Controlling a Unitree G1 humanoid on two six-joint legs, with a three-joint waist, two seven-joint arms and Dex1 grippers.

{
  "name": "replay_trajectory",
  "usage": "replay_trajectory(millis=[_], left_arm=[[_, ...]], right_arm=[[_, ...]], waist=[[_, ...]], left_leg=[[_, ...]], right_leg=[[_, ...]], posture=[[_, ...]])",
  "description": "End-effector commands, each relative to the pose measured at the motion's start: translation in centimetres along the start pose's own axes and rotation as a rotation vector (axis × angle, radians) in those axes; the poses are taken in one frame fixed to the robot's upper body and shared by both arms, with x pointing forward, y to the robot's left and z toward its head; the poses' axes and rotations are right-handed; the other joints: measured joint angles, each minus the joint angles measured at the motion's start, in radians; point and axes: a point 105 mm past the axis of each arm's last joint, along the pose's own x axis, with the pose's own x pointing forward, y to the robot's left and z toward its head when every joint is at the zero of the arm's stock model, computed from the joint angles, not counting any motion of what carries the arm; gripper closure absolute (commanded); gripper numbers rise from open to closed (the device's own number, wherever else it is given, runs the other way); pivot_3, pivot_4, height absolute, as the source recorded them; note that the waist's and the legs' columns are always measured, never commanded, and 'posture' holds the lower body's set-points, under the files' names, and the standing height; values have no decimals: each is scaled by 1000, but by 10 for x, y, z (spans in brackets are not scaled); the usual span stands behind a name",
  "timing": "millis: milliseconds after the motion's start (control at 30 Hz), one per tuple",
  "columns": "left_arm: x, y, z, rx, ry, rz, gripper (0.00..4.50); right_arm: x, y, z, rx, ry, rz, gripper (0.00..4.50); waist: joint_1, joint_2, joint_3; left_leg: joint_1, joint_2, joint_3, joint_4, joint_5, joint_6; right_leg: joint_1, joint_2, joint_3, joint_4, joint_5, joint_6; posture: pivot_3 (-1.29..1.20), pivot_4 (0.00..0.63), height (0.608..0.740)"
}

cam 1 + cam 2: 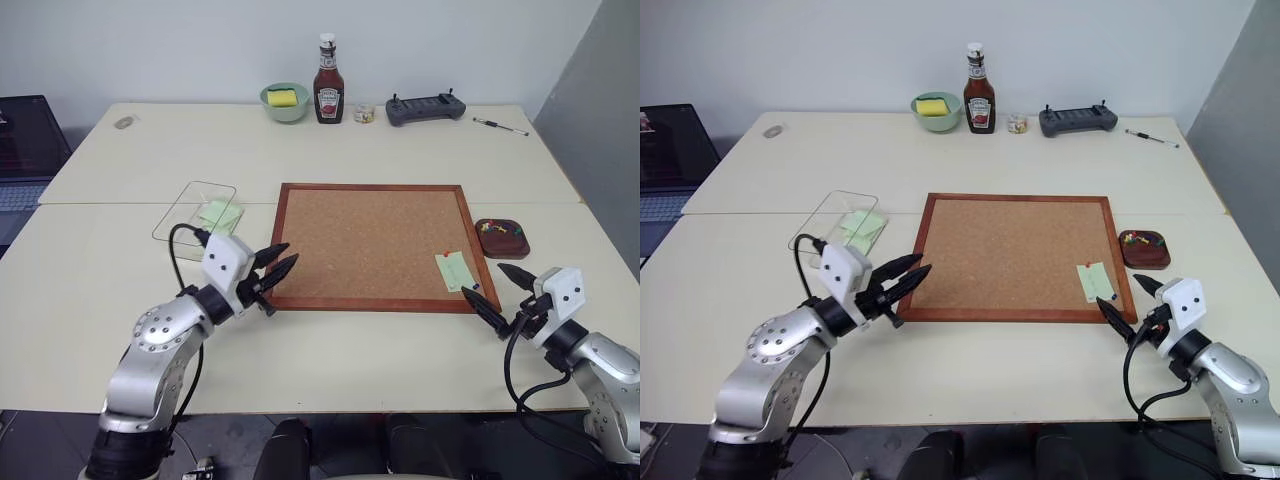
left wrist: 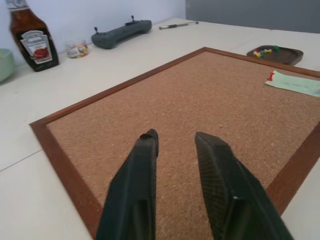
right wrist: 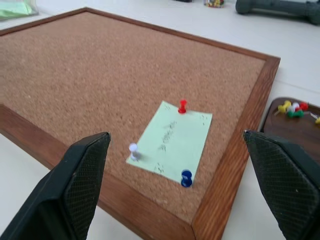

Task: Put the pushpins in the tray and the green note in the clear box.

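Holding several multicoloured pins, the tray [image 1: 502, 238] sits on the table [image 1: 340, 360] just right of the corkboard [image 1: 370, 245]. The clear box [image 1: 196, 212], left of the board, contains a pale green paper. The green note [image 3: 171, 138] lies on the board's near right corner, fixed by red pushpin [image 3: 183, 106] and blue pushpin [image 3: 186, 178]. Left claw [image 1: 282, 265]: fingers nearly together, empty. Right claw [image 1: 503, 293]: fingers wide apart, empty.
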Motion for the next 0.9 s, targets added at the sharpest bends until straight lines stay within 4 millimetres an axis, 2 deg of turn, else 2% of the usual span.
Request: replay_trajectory(millis=[33,100,567,733,900], left_arm=[[20,-4,4,-6,-16,-60,4196],[30,-8,2,2,-9,-98,4455],[118,-41,-5,-32,-29,-269,4455],[136,-55,-16,-40,3,-329,4455],[142,-66,-20,-51,19,-383,4455]], right_arm=[[1,2,20,-46,-41,3,0],[2,3,23,-46,-44,0,0],[11,7,33,-59,-28,3,0],[14,11,37,-51,-26,20,0],[15,12,38,-44,-23,27,0]], waist=[[1,0,0],[1,0,0],[0,0,0],[-2,0,0],[-1,-1,0]], left_leg=[[0,0,0,0,0,0],[0,0,0,0,0,0],[-1,-1,0,0,0,0],[-1,-1,0,0,0,0],[-1,-1,0,0,0,0]], right_leg=[[0,0,0,0,0,0],[0,0,0,0,0,0],[0,0,0,0,0,0],[0,0,0,0,0,0],[0,0,0,0,0,0]], posture=[[0,150,740],[0,150,740],[0,150,740],[0,150,740],[0,150,740]])
